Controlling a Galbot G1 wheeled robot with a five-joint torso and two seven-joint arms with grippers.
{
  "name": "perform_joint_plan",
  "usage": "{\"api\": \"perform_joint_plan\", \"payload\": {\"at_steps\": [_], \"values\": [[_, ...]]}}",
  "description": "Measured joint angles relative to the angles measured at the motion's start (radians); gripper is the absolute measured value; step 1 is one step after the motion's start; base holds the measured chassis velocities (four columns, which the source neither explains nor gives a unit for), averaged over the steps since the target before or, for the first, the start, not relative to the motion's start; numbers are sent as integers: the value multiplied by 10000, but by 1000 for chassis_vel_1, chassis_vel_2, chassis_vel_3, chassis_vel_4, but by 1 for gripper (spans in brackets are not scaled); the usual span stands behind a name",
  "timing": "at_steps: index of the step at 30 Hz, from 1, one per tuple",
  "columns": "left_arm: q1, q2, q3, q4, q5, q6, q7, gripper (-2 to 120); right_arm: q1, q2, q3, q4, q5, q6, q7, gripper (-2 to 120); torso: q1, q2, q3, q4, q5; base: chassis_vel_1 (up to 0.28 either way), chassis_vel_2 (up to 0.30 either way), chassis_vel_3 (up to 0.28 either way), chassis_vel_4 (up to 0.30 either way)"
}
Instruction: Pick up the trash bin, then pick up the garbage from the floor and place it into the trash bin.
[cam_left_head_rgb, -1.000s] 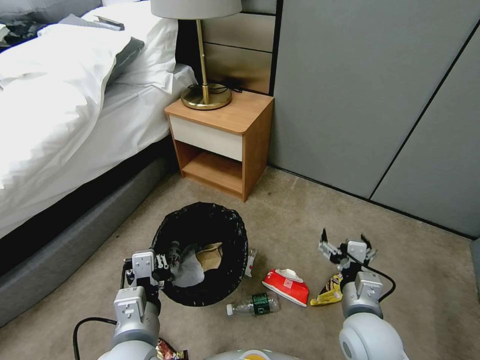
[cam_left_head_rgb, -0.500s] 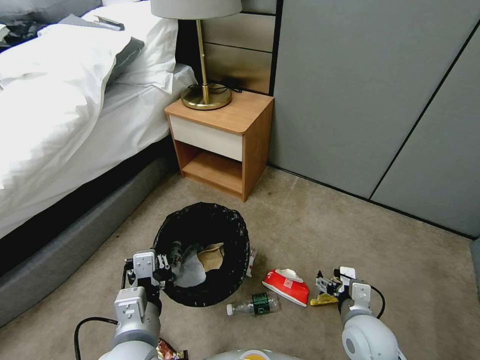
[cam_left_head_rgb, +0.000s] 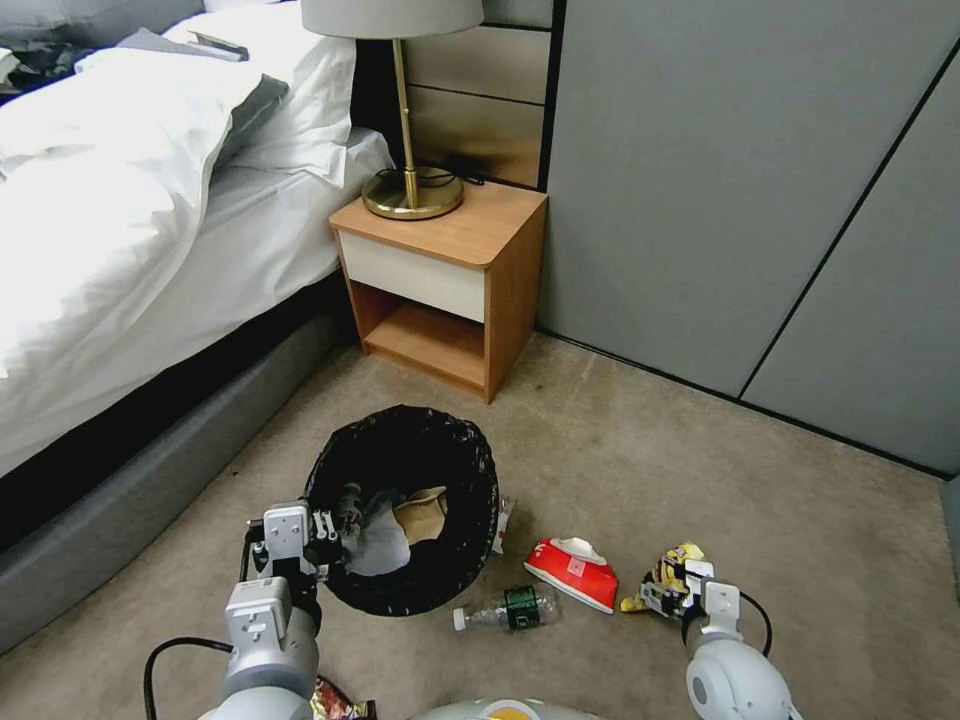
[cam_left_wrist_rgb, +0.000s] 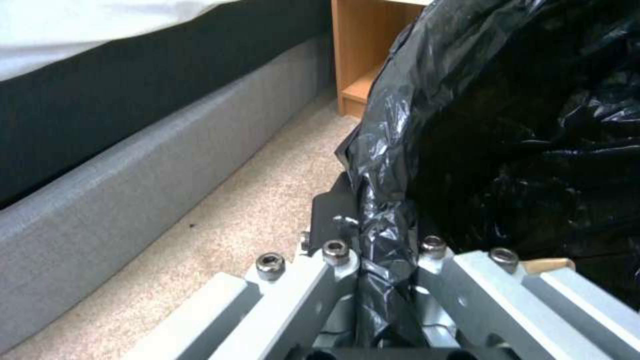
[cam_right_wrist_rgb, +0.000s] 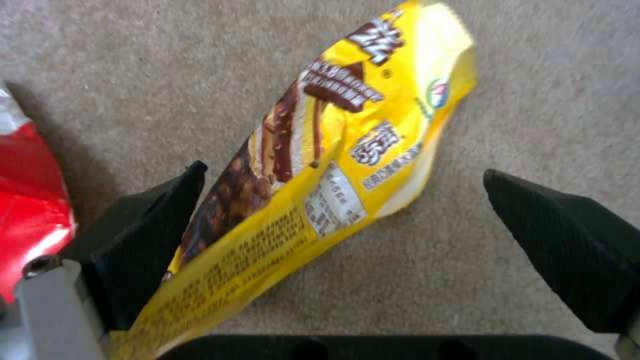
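Note:
The trash bin (cam_left_head_rgb: 440, 585), lined with a black bag, is tilted toward me on the carpet. My left gripper (cam_left_head_rgb: 330, 525) is shut on its left rim, and the left wrist view shows the jaws pinching the black liner (cam_left_wrist_rgb: 380, 250). A tan paper bag (cam_left_head_rgb: 425, 510) and white tissue (cam_left_head_rgb: 380, 548) lie inside. On the floor are a red-white packet (cam_left_head_rgb: 572, 570), a clear green-labelled bottle (cam_left_head_rgb: 510, 608) and a yellow snack wrapper (cam_left_head_rgb: 676, 560). My right gripper (cam_left_head_rgb: 672, 592) is low over that wrapper. It stands open (cam_right_wrist_rgb: 343, 172), with the wrapper (cam_right_wrist_rgb: 333, 145) between its fingers.
A wooden nightstand (cam_left_head_rgb: 445, 285) with a brass lamp (cam_left_head_rgb: 410, 190) stands behind the bin. The bed (cam_left_head_rgb: 130, 200) and its grey base (cam_left_wrist_rgb: 133, 165) run along the left, and grey wall panels (cam_left_head_rgb: 740, 200) close the back. A shiny wrapper (cam_left_head_rgb: 340, 705) lies near my base.
My right gripper has dropped from behind the yellow wrapper down onto it, straddling it. The wrapper's far end now sticks up. The left gripper and bin have stayed put.

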Motion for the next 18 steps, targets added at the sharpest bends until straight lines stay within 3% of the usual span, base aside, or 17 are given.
{"api": "perform_joint_plan", "payload": {"at_steps": [12, 18], "values": [[42, -28, 34, -44, 99, -6, 5, 1, 184, 98, -57, -678, -245, 725, -551, 93, 0, 0, 0, 0, 0, 0, 0, 0, 0], [39, -37, 47, -57, 126, -6, 5, 1, 212, 149, -109, -749, -443, 935, -638, 72, 0, 0, 0, 0, -1, 0, 0, 0, 0]]}}
